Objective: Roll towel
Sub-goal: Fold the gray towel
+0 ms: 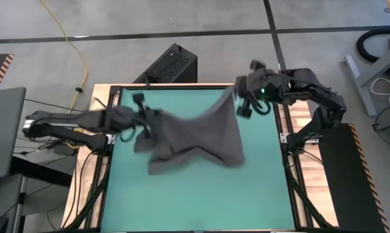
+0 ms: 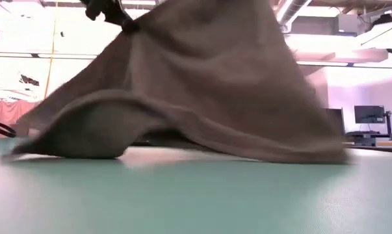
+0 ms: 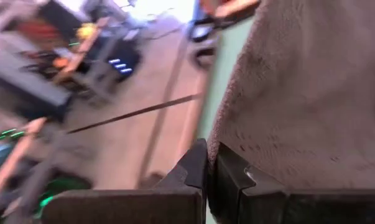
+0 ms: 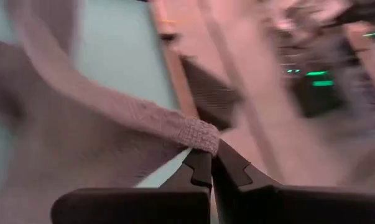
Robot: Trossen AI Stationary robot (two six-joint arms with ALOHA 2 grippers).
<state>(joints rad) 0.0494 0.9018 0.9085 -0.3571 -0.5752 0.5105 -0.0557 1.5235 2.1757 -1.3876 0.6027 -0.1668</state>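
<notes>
Grey towel lifted | left gripper pinching edge | right gripper pinching corner

You had a soft, matt, nubbly cloth towel over a smooth teal table mat, edged by pale wood; the fingers looked hard, dark plastic.

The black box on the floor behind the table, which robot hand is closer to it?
Left. The left gripper holds the towel just in front of the black box; the right gripper pinches it farther off to one side.

towel top cut off in low view, room behind wrist views blurred
</notes>
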